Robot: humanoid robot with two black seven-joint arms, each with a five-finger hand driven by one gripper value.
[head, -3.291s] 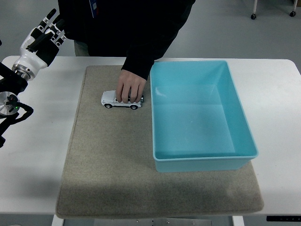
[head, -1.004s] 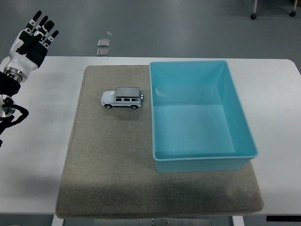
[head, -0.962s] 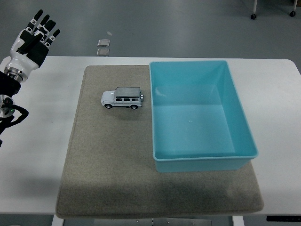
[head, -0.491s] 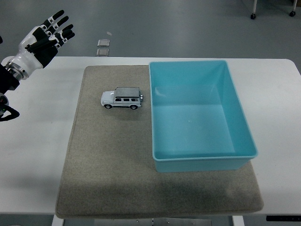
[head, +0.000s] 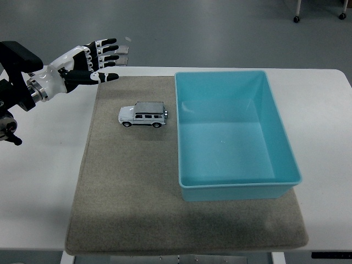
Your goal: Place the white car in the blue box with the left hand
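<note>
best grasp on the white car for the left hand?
Probably pinch the white car across its long flat sides at mid-body, coming down from above. It stands upright on the mat, side-on to the camera, nose pointing left, clear of the blue box. The left hand is open and up-left of it.

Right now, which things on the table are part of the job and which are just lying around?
Part of the job:
white car
blue box
left hand, open, above the mat's far left corner

Just lying around:
grey mat
two small plates on the floor
</note>
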